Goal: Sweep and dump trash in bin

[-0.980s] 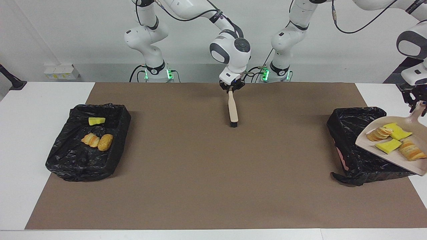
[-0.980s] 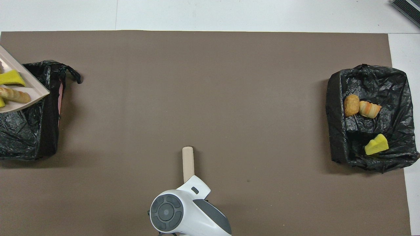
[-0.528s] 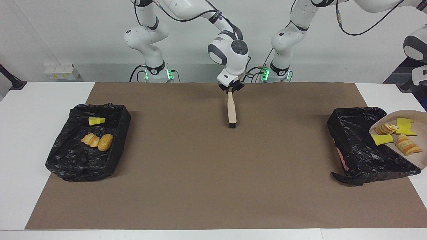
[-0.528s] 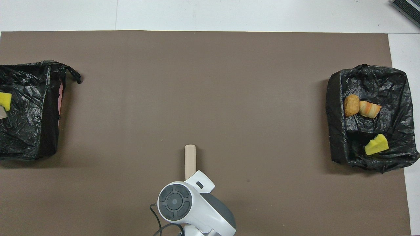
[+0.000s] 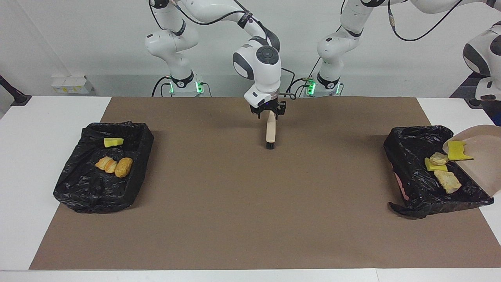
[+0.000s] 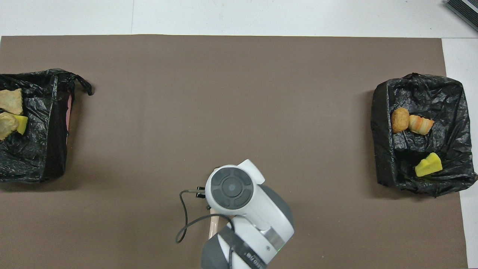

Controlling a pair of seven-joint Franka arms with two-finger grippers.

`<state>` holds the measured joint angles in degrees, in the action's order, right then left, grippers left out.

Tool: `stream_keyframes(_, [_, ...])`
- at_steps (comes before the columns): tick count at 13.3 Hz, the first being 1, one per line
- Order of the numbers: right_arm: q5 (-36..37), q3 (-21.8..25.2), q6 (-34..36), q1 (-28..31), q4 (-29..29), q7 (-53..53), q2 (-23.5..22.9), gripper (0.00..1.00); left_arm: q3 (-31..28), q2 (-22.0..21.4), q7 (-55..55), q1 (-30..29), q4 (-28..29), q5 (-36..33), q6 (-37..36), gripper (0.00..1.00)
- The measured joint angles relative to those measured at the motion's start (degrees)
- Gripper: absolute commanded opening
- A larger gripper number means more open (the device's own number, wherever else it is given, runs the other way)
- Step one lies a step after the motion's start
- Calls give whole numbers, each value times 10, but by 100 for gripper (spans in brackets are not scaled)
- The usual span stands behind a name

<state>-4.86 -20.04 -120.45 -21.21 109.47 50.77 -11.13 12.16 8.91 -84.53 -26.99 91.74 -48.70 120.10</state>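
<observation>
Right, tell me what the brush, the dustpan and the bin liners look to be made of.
Brush: pale, matt handle, probably unfinished wood or beige plastic; dark bristle tuft at the tip.
Dustpan: smooth, matt beige, evenly coloured and rigid-looking, likely moulded plastic.
Bin liners: thin black plastic film, judging by the crinkles and glossy highlights.

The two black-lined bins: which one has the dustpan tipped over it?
The bin at the left arm's end; the beige dustpan tilts over its edge, one yellow scrap on it. The other bin has none.
</observation>
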Motion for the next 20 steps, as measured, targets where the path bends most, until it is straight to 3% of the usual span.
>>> stream_keyframes(4, [17,4,0,115,-44,-44,2,100,-1,-19,0,27,-1,-18,-16,0])
stream_keyframes(10, [84,6,8,200,-73,-74,39,100,-6,-31,14,29,5,-43,-19,0])
stream_keyframes(13, [85,8,64,247,-80,-159,84,100,-1,-47,115,74,41,-68,-80,0])
stream_keyframes(15, [85,18,138,259,-112,-206,106,100,1,-55,140,94,61,-102,-106,0])
stream_keyframes(17, [84,35,205,260,-148,-212,116,100,1,-58,147,96,77,-151,-111,0])
stream_keyframes(20, [82,62,244,260,-172,-217,116,100,2,-58,182,103,79,-158,-136,0])
